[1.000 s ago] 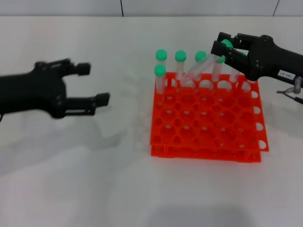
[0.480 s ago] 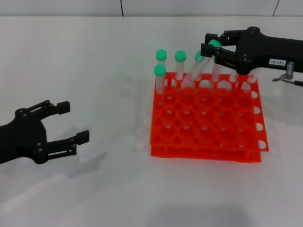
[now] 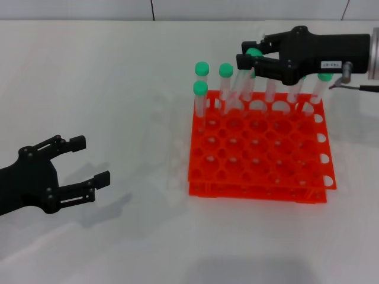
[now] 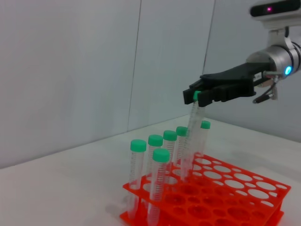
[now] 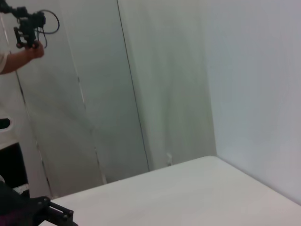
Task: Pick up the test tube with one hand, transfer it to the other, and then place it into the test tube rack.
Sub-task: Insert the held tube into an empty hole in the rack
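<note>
1. The right gripper (image 3: 250,59), upper right of the head view, has shifted further left, clamped on the test tube (image 3: 243,83) by its green cap.
2. The tube hangs tilted, its lower end at the back row of the test tube rack (image 3: 260,171).
3. The left gripper (image 3: 89,160), lower left, fingers spread and empty, has moved lower.

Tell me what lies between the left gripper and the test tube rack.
Nothing: in the head view, only bare white table separates the open left gripper from the test tube rack.

Green-capped test tube (image 3: 246,77) tilted above orange rack (image 3: 259,154)
</note>
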Controlling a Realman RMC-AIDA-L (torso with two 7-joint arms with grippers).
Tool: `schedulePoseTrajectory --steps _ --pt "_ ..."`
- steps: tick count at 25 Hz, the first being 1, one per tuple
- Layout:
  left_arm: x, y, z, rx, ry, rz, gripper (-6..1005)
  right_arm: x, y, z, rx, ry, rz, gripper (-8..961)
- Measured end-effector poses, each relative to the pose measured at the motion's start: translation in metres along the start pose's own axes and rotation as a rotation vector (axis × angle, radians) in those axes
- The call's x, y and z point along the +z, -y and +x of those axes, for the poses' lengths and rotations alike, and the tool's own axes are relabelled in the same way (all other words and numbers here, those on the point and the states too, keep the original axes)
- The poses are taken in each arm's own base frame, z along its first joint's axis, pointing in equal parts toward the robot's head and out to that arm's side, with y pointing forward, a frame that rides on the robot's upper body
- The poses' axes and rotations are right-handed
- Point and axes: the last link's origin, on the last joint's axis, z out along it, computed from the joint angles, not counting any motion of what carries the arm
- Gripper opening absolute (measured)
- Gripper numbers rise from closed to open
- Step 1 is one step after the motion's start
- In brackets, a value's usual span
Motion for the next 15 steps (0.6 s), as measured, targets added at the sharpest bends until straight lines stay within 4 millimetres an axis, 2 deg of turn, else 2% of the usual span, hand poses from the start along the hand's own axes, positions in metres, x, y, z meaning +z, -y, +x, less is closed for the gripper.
schedulePoseTrajectory --steps 7,15 --pt "0.002 0.001 -0.002 -0.012 -0.001 -0.003 885 0.011 0.001 -0.006 -0.006 -0.039 -0.003 262" --pt "0.003 0.001 -0.002 -0.015 -0.001 -0.005 885 0.023 0.0 -0.004 -0.016 -0.084 -0.003 263"
